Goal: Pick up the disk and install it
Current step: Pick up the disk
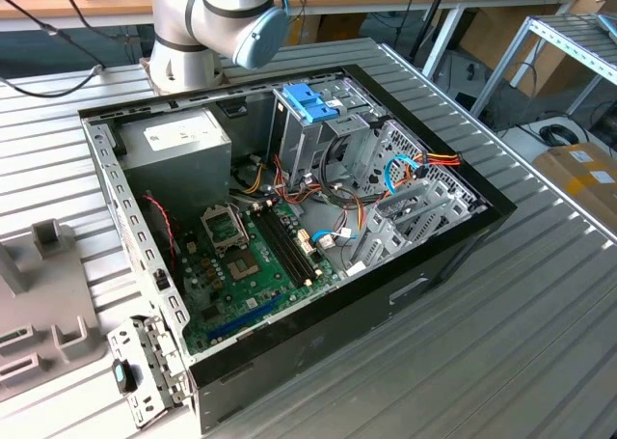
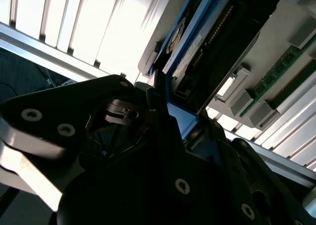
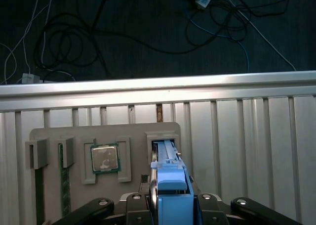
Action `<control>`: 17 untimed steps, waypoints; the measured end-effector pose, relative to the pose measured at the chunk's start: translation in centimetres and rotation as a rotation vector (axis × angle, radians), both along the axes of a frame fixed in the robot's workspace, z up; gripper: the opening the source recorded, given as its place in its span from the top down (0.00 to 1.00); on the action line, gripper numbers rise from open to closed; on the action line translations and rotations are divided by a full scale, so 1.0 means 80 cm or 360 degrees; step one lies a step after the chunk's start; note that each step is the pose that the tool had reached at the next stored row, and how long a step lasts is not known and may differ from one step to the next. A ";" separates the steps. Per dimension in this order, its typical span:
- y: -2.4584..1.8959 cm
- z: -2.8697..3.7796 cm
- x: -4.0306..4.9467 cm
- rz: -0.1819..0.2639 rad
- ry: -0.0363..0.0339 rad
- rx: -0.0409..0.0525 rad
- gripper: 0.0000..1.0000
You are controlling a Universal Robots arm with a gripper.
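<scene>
1. Claw state. I am gripping the disk (image 3: pixel 167 153) with my claw (image 3: pixel 171 188) set narrow. In both wrist views my fingers (image 2: pixel 157 94) are lying against the disk's blue frame, one on each flat side, with no gap showing.

2. Disk position. The disk is standing on edge in a slot of the grey tray (image 3: pixel 54 136). Its white label is showing along one face in the second wrist view. I cannot tell whether it is resting on the slot floor.

3. Tray contents. A chip (image 3: pixel 104 158) is lying flat in the tray pocket just beside the disk's slot. Two memory sticks (image 3: pixel 38 190) are standing in the tray's narrow slots beyond the chip, on the side away from the disk.

4. Tray surroundings. The tray is sitting on the slatted metal table (image 3: pixel 237 136), near the table's edge. Cables (image 3: pixel 148 32) are lying on the dark floor beyond that edge.

5. Exterior view. An open computer case (image 1: pixel 318 347) is lying on the table to the exterior view's right of the tray (image 1: pixel 48 299) and apart from it. Inside the case, a metal cage with a blue handle (image 1: pixel 310 101) is standing at the side far from the tray.
</scene>
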State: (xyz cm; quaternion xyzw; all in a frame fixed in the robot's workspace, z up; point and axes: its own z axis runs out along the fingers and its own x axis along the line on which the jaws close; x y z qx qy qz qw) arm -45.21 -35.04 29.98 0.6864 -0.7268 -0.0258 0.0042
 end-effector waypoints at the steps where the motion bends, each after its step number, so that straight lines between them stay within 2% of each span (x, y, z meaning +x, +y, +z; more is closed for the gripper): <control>1: 0.0000 0.0003 0.000 0.0000 0.0000 0.0000 0.62; 14: 0.0009 0.0042 0.000 0.0000 0.0000 0.0000 0.63; 17: 0.0010 0.0080 0.000 0.0000 0.0000 0.0000 0.63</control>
